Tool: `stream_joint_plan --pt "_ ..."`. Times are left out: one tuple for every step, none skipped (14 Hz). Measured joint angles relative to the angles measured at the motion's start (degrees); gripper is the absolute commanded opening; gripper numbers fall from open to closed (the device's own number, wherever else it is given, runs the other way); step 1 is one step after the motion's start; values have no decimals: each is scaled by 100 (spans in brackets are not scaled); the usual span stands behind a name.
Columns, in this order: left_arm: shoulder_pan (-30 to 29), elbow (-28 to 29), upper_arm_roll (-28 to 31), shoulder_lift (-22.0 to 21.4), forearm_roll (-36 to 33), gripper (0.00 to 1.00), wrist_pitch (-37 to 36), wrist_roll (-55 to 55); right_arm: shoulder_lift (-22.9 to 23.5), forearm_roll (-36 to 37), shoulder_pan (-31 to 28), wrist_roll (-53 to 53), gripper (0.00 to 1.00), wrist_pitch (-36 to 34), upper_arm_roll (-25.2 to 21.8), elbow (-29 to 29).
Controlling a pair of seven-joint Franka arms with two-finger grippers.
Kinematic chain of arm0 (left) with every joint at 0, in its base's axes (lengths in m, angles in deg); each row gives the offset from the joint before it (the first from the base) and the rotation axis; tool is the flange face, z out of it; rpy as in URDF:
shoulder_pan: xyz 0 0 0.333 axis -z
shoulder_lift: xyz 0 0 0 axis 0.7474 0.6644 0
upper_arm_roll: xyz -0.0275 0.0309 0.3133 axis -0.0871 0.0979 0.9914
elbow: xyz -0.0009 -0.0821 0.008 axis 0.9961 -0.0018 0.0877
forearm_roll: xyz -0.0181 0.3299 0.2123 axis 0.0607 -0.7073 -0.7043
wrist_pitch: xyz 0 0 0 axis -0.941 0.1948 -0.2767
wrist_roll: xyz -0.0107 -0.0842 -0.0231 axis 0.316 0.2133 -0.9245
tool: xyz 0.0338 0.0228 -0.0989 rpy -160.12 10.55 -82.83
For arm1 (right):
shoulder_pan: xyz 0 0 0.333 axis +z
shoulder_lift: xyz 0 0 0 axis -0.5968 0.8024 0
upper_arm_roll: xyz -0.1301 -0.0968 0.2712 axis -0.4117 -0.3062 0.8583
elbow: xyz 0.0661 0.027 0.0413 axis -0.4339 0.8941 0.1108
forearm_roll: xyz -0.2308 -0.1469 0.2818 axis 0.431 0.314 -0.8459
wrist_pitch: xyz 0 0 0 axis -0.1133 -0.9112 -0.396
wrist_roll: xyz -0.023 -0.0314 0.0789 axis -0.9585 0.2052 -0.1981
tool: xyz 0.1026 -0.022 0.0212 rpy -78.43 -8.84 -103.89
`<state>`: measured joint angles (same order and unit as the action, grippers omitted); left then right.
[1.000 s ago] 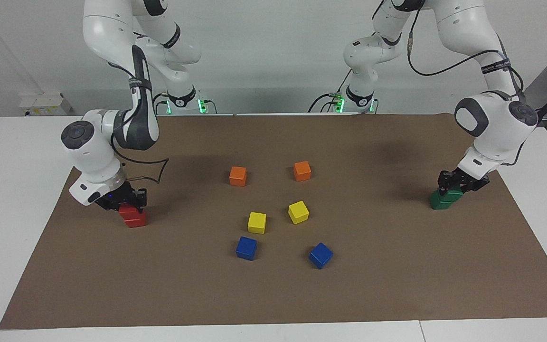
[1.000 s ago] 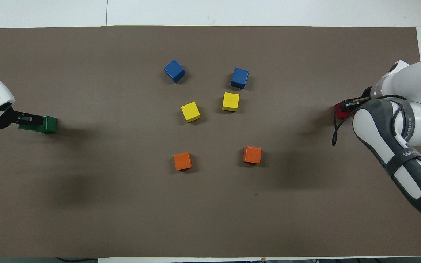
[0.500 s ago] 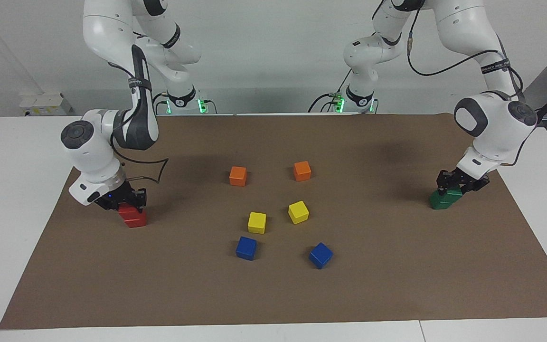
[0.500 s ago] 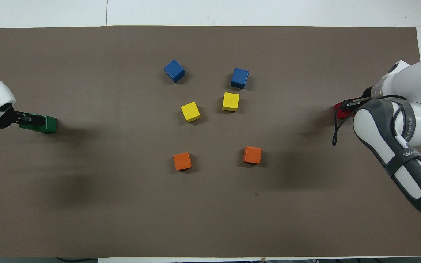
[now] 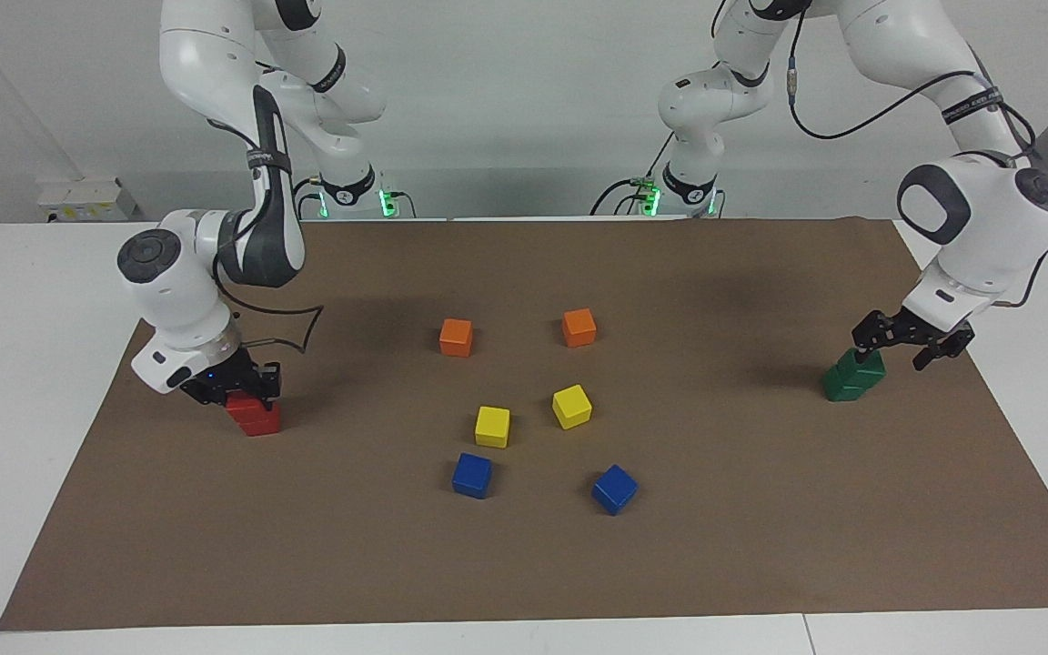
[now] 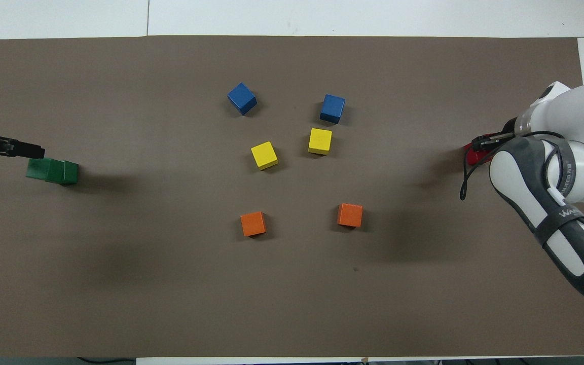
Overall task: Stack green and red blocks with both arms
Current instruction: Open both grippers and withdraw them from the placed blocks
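Two dark green blocks (image 5: pixel 850 377) stand stacked at the left arm's end of the mat, the upper one set slightly askew; the stack also shows in the overhead view (image 6: pixel 52 171). My left gripper (image 5: pixel 892 357) is open and empty, raised just above and beside that stack, and it shows at the overhead view's edge (image 6: pixel 32 150). Two red blocks (image 5: pixel 256 417) stand stacked at the right arm's end. My right gripper (image 5: pixel 237 387) is down on the stack, shut on the upper red block. In the overhead view the right arm hides most of the red stack (image 6: pixel 469 153).
Six other cubes sit mid-mat: two orange (image 5: pixel 456 337) (image 5: pixel 579 327) nearest the robots, two yellow (image 5: pixel 492 426) (image 5: pixel 571 406) in the middle, two blue (image 5: pixel 471 475) (image 5: pixel 614 488) farthest. The brown mat (image 5: pixel 760 546) covers the white table.
My left gripper has opened, let go of the upper green block and risen off the stack toward the table's end. The right gripper has stayed on the red stack.
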<state>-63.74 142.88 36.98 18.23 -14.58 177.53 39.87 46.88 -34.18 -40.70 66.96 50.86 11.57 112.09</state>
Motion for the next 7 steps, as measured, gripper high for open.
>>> stream_joint_plan --pt "9 -205 -12 -83 0 100 -217 -1 -47 0 0 0 100 -110 5 -63" --pt "26 -382 -34 -180 0 100 -422 -128 -136 1 0 0 100 -369 18 -183" --pt "65 -562 -47 -278 0 100 -658 -444 -255 1 2 0 100 -707 35 -342" --pt "136 -736 -50 -361 -3 100 -912 -813 -384 1 10 0 100 -1010 45 -499" --pt "236 -920 -58 -444 -10 100 -1193 -1177 -518 0 17 0 100 -1253 51 -638" --pt "346 -1090 -67 -525 -14 100 -1498 -1485 -642 0 26 0 100 -1434 58 -745" --pt "454 -1228 -72 -608 -17 100 -1816 -1762 -758 -1 61 0 100 -1587 60 -813"
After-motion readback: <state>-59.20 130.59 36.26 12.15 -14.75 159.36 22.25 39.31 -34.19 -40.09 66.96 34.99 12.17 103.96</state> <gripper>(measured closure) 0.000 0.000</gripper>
